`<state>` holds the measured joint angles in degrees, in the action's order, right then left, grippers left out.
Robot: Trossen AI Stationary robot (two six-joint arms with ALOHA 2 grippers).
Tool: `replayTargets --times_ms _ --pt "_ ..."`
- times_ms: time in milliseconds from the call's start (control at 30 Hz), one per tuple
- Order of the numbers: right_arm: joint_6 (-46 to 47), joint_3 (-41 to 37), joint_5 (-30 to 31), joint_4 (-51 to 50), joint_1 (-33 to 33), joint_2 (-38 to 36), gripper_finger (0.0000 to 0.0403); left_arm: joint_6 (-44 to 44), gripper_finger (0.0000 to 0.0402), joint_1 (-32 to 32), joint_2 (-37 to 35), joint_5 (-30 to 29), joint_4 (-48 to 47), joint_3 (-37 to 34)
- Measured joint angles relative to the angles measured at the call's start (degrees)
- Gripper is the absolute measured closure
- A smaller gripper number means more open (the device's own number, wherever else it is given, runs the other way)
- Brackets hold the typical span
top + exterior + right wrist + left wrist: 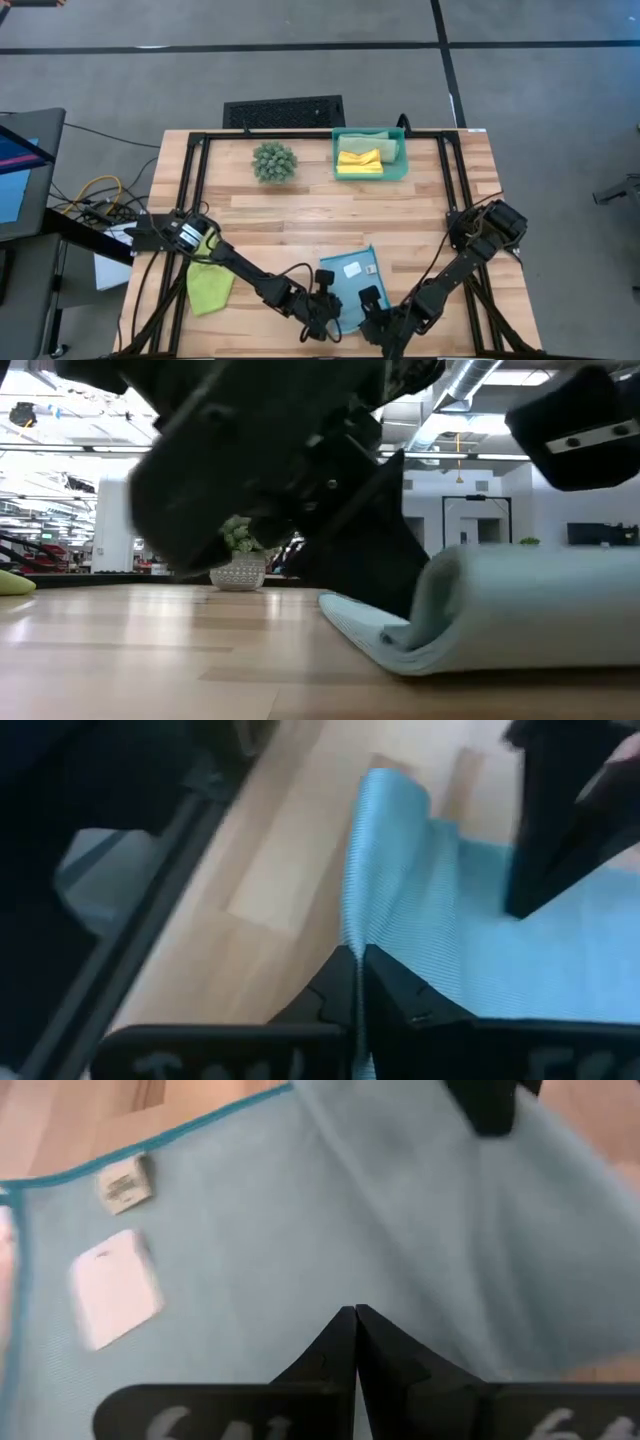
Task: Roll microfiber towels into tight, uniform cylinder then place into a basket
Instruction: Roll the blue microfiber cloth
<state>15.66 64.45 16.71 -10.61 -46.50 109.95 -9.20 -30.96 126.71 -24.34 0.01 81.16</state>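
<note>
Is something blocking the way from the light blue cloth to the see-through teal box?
Nothing visible does. Bare wooden table lies between the light blue microfiber towel at the near edge and the translucent teal plastic basket. The round spiky green plant ball sits off to the side.

Four small microfiber towels: one light blue (352,285), one lime green (209,287), one yellow (359,161) and apparently one sage green (372,136). One translucent teal plastic basket (403,165). One spiky green plant ball (274,161).
</note>
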Motion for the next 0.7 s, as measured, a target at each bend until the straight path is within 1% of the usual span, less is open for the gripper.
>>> replayTargets --times_ms 100,233,433,533,600,700 --pt "0.35 0.00 -0.35 -0.11 0.00 0.00 0.0378 1.36 0.0401 -0.83 -0.42 -0.98 -1.43 1.75" --pt "0.50 -0.02 -0.33 -0.77 0.22 -0.50 0.0387 3.65 0.0401 -1.45 -0.59 -0.63 -2.20 2.76" --pt "0.90 -0.09 0.31 -1.03 0.13 -3.62 0.0376 3.78 0.0401 -1.73 -0.56 0.23 -3.35 2.76" --pt "0.92 -0.11 1.24 -1.23 0.26 -4.11 0.0379 4.03 0.0401 -1.95 -0.56 1.25 -3.33 2.76" --pt "1.25 -1.22 1.04 -0.72 0.84 -4.09 0.0383 4.05 0.0401 -2.30 -0.56 1.53 -3.36 2.76" --pt "4.29 -3.60 -0.23 -0.19 1.96 -4.07 0.0385 4.75 0.0401 -3.01 -0.54 1.55 -3.80 2.76"
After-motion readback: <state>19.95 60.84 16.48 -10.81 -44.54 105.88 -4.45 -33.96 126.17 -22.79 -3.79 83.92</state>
